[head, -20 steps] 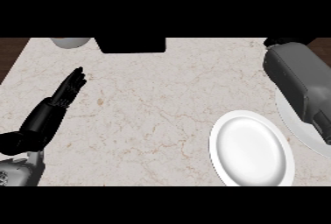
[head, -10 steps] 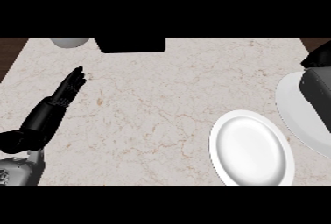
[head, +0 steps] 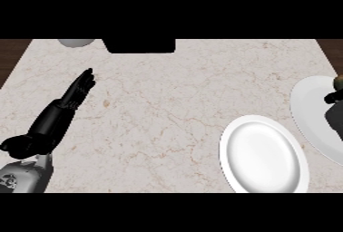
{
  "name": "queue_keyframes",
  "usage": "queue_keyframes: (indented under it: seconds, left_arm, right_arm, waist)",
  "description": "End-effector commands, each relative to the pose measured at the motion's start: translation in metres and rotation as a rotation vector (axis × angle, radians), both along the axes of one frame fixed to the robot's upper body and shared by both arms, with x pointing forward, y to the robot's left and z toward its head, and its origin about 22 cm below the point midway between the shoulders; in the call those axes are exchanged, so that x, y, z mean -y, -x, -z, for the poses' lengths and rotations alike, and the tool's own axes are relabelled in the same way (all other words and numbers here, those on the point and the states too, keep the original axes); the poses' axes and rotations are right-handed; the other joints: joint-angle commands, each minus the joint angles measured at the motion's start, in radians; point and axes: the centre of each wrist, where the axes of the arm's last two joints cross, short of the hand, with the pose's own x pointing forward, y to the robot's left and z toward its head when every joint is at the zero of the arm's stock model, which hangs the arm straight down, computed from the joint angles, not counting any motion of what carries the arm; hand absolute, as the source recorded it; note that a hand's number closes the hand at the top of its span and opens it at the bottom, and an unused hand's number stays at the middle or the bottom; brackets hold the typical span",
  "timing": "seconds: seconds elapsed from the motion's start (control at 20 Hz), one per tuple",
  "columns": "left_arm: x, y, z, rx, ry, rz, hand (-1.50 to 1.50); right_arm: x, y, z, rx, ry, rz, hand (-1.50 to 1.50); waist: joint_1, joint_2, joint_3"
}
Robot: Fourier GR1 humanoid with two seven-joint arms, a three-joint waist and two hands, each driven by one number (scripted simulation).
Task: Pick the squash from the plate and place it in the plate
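The squash point(head: 338, 83) shows you only an olive-yellow sliver at the view's right edge, over the right-hand plate point(head: 308, 108), which that edge cuts off. Your right hand point(head: 333, 100) is a black shape just below it, over the same plate; you cannot tell whether it has hold of anything. A second white plate point(head: 264, 154) lies just beside, nearer you. Well apart on the marble counter point(head: 174, 99), your left hand point(head: 75, 96) rests with fingers straight, holding nothing. A black box point(head: 139, 45) sits at the far edge.
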Motion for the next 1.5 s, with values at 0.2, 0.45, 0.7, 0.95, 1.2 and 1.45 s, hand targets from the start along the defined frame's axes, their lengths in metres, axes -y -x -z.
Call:
queue_keyframes:
  seconds: [0.2,0.45,0.7,0.95,1.2,1.45]
  left_arm:
    - [0.013,0.007,-0.011,-0.011,0.006,-0.006,0.0]
    - [-0.002,-0.007,-0.02,0.002,0.008,0.004,0.0]
    - [-0.007,-0.004,-0.011,-0.008,0.004,-0.027,0.0]
    - [-0.008,0.01,-0.004,-0.029,-0.003,-0.052,0.0]
    - [-0.018,0.002,-0.006,-0.024,0.007,-0.065,0.0]
    - [-0.024,0.014,-0.008,-0.013,0.008,-0.054,0.0]
  right_arm:
    - [0.023,0.031,0.025,0.172,0.073,-0.029,-1.5]
    - [0.025,0.028,0.009,0.283,0.151,-0.117,-1.5]
    - [-0.005,0.012,-0.011,0.575,0.082,-0.176,-1.5]
    - [-0.028,0.021,-0.023,0.835,-0.034,-0.194,-1.5]
    - [-0.027,0.056,-0.037,1.001,-0.073,-0.234,-1.5]
    - [-0.031,0.125,-0.027,1.022,-0.095,-0.277,-1.5]
  waist:
    - [0.006,-0.002,0.0]
    - [0.002,-0.002,-0.001]
    - [-0.015,-0.008,-0.001]
    - [-0.041,-0.021,0.0]
    - [-0.068,-0.02,-0.001]
    - [-0.045,-0.015,-0.002]
